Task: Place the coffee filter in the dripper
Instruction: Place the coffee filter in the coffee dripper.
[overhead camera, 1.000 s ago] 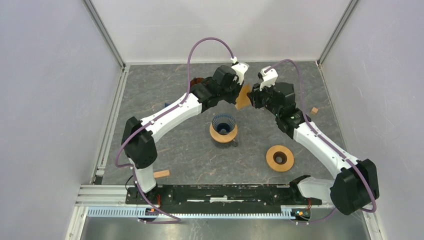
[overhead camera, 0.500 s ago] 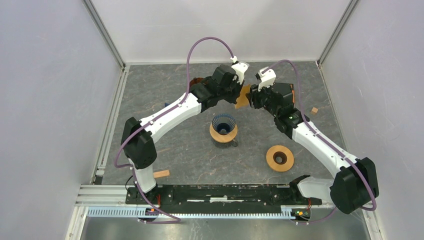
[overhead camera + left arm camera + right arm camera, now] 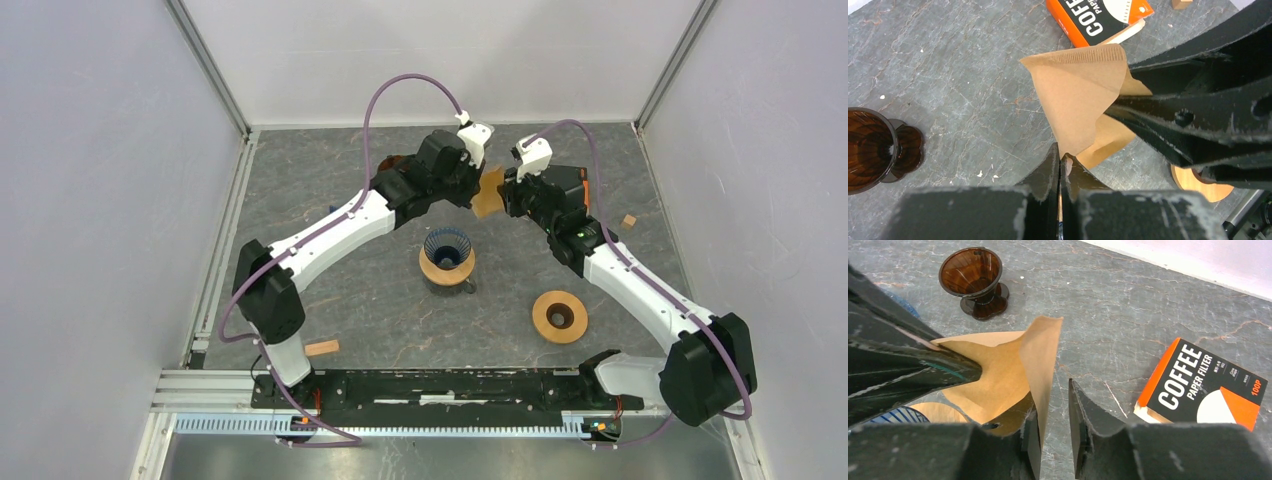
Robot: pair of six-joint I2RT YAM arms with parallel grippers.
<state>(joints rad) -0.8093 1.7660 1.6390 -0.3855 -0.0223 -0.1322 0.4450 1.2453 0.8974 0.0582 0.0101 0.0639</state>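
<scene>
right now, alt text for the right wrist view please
A brown paper filter fills mid-frame, pinched from the left by the left end effector, one flap against a finger of the open right end effector below. Behind on the grey table: a dark glass dripper upper left, an orange box at right.

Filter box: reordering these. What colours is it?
The box is orange and black, white lettering; best in right wrist view.
</scene>
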